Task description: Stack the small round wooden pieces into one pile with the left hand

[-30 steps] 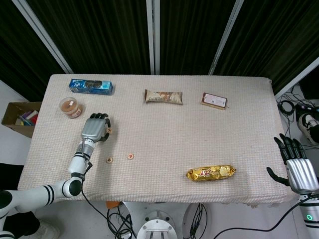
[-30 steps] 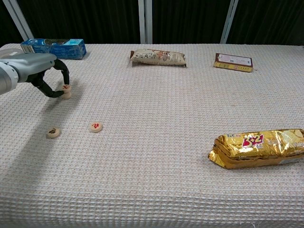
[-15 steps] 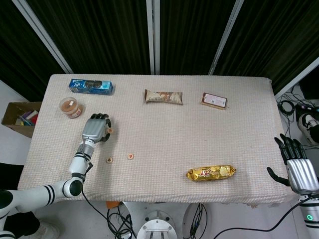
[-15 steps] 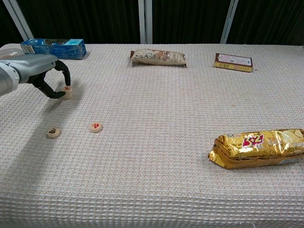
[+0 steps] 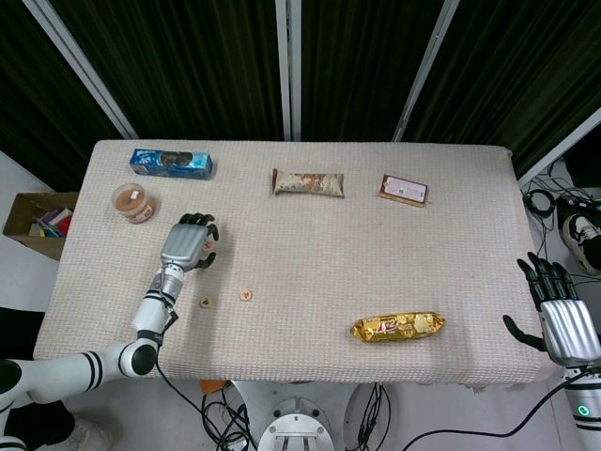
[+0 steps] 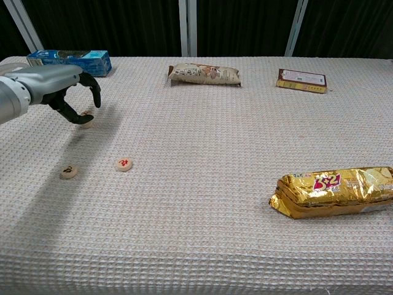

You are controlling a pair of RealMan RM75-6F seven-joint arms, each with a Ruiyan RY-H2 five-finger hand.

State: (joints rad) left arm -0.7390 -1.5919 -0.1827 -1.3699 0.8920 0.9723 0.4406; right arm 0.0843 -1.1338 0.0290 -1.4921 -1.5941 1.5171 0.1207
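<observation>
Left hand over a stack of two wooden pieces at the table's left side, two more pieces nearer the front edge.

The table [image 5: 310,282], covered in a pale woven cloth, carries a gold snack bag [image 6: 334,192] at front right, a blue box [image 5: 171,163] at the far left, a tan snack packet [image 6: 204,74] and a brown bar [image 6: 301,80] along the far side, and a round tub [image 5: 134,202] near the left edge. The left hand [image 6: 64,89] arches over two stacked wooden pieces [image 6: 86,119], fingers curled down and spread apart, holding nothing; whether the thumb touches the pieces cannot be told. Two other wooden pieces [image 6: 124,164] [image 6: 69,172] lie apart from each other, well in front of it. The right hand [image 5: 559,310] hangs off the table's right corner, fingers straight and apart, holding nothing.
</observation>
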